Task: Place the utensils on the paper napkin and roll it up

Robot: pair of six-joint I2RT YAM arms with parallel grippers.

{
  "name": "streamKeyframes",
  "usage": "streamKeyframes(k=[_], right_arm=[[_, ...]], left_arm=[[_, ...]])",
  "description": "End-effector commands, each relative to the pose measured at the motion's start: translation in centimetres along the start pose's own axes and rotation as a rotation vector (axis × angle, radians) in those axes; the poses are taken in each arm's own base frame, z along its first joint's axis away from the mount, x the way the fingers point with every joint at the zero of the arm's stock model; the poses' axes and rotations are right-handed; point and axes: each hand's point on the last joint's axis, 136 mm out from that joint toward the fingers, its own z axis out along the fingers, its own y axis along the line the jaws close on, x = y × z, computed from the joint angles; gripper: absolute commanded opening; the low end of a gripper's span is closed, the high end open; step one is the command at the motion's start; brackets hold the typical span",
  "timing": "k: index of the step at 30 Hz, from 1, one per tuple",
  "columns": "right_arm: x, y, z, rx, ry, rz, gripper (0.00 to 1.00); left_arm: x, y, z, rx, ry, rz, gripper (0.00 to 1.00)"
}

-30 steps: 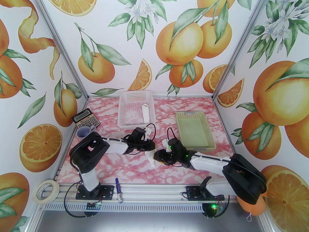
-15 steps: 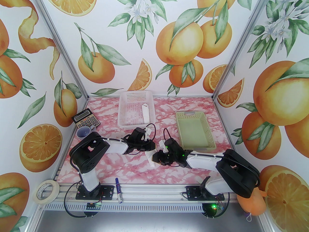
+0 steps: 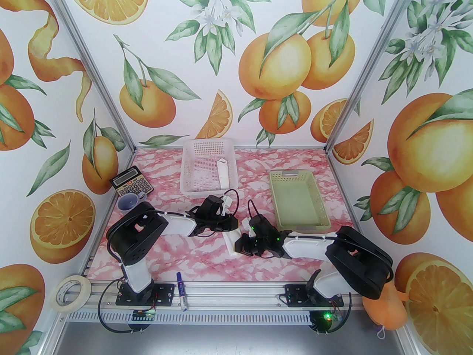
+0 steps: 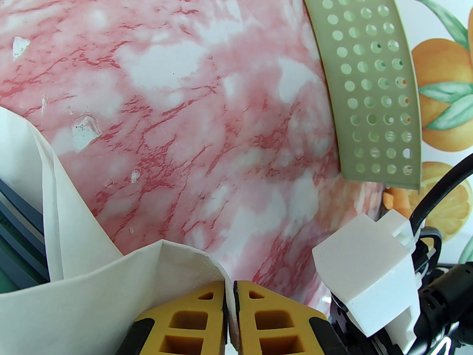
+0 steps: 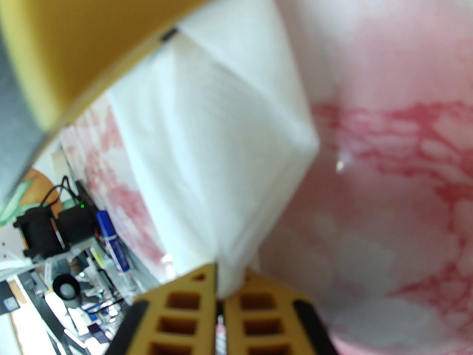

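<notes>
The right gripper [image 3: 238, 245], the nearer of the two, is clenched on the paper napkin [image 3: 230, 241]; in its wrist view the yellow fingers [image 5: 184, 309] pinch a lower corner of the white sheet, which fans upward in soft folds. Just beyond it the left gripper [image 3: 232, 228] is likewise clamped on the napkin, and its wrist camera shows an edge of the paper nipped in the slit between the jaws, with the rest bunched to the left. The napkin is held folded between the two grippers at the middle of the pink marbled table [image 3: 184, 261]; whether it touches the surface cannot be told. Farther back on the left stand a blue cup [image 3: 129, 201] and, just behind it, a calculator [image 3: 132, 186]. On the right lies a pale green tray [image 3: 292, 174]. At the far edge sits a white mesh basket [image 3: 184, 172] with a white rolled bundle [image 3: 223, 172] leaning inside against its right wall.
</notes>
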Motion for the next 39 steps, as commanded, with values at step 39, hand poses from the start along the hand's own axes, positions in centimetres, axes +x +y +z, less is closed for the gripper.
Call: streamKeyframes(k=[39], right_arm=[[2.4,-6.1,1.2,0.211,0.064,0.074,0.00]], left_arm=[[-0.6,-2.1,-10.8,0.016,-0.160,0.066,0.25]])
